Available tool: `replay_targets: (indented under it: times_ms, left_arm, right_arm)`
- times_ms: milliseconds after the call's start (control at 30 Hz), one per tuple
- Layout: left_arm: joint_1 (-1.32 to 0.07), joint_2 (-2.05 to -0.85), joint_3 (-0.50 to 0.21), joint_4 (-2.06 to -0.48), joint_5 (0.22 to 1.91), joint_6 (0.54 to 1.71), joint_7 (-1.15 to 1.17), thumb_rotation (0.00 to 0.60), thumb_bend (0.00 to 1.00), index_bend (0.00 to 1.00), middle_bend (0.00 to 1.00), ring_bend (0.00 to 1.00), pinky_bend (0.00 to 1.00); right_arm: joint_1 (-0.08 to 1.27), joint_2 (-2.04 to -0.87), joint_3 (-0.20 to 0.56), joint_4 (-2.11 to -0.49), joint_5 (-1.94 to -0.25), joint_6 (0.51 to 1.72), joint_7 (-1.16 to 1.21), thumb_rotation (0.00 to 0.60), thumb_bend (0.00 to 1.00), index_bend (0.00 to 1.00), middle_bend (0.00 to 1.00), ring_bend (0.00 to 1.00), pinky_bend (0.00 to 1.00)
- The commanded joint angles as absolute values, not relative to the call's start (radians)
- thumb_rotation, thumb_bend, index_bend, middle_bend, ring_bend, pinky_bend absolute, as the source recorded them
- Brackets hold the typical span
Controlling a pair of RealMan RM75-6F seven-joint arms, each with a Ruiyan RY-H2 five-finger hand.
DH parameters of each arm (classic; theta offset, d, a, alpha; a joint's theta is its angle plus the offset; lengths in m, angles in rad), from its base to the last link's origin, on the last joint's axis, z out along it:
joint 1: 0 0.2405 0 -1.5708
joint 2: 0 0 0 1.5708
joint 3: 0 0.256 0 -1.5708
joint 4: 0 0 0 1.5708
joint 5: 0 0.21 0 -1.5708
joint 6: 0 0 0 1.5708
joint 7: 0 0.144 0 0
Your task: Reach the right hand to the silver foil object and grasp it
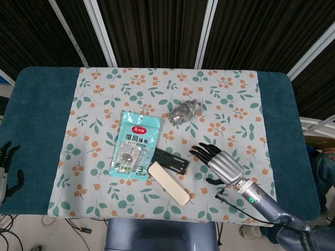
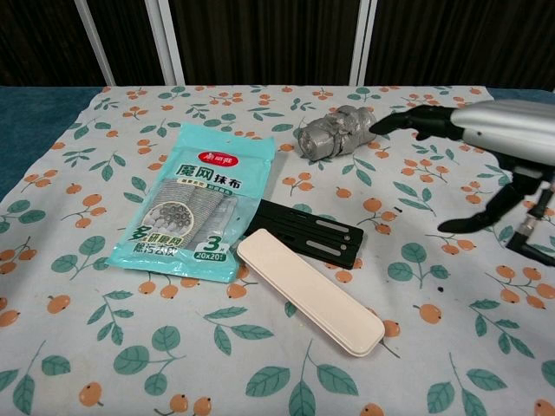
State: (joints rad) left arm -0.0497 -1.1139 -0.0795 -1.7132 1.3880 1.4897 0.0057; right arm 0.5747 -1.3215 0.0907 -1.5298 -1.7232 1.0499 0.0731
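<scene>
The silver foil object (image 1: pixel 185 111) (image 2: pixel 336 133) is a crumpled lump lying on the floral cloth, right of centre toward the back. My right hand (image 1: pixel 219 163) (image 2: pixel 473 139) hovers open over the cloth, fingers spread and pointing toward the foil; it holds nothing and stays short of it, nearer the front. In the chest view its fingertips (image 2: pixel 381 126) end just right of the foil. My left hand (image 1: pixel 6 168) rests open at the table's left front edge, far from everything.
A teal wipes packet (image 1: pixel 134 145) (image 2: pixel 202 199), a black flat plate (image 1: pixel 170 161) (image 2: pixel 310 235) and a cream oblong case (image 1: pixel 168 182) (image 2: pixel 309 290) lie left of my right hand. The floral cloth (image 1: pixel 235 94) covers a blue table (image 1: pixel 36 115).
</scene>
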Motion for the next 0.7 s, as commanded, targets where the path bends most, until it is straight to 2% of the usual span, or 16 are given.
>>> replay_targets:
  times_ms: [33,167,467,700]
  left_arm:
    - [-0.050,-1.113,-0.081,-1.714,1.385,1.488,0.005,0.600,0.58,0.11,0.00,0.02,0.02]
    - [-0.051,-1.113,-0.083,-1.715,1.380,1.486,0.004,0.600,0.58,0.11,0.00,0.02,0.02]
    - [-0.052,-1.110,-0.089,-1.721,1.359,1.476,0.005,0.600,0.58,0.11,0.00,0.02,0.02]
    - [-0.054,-1.105,-0.093,-1.725,1.343,1.466,0.002,0.600,0.58,0.11,0.00,0.02,0.02]
  right_arm:
    - [0.656,-1.346,0.172,-1.534,-1.613,0.947,0.038,0.600,0.25,0.09,0.10,0.05,0.16]
    - [0.725,-1.383,0.226,-1.489,-1.507,0.852,-0.006,0.600,0.24,0.09,0.09,0.04,0.16]
    - [0.856,-1.530,0.314,-1.290,-1.308,0.744,-0.114,0.600,0.24,0.09,0.09,0.04,0.16]
    - [0.964,-1.641,0.330,-1.069,-1.201,0.671,-0.228,0.600,0.24,0.09,0.09,0.04,0.16]
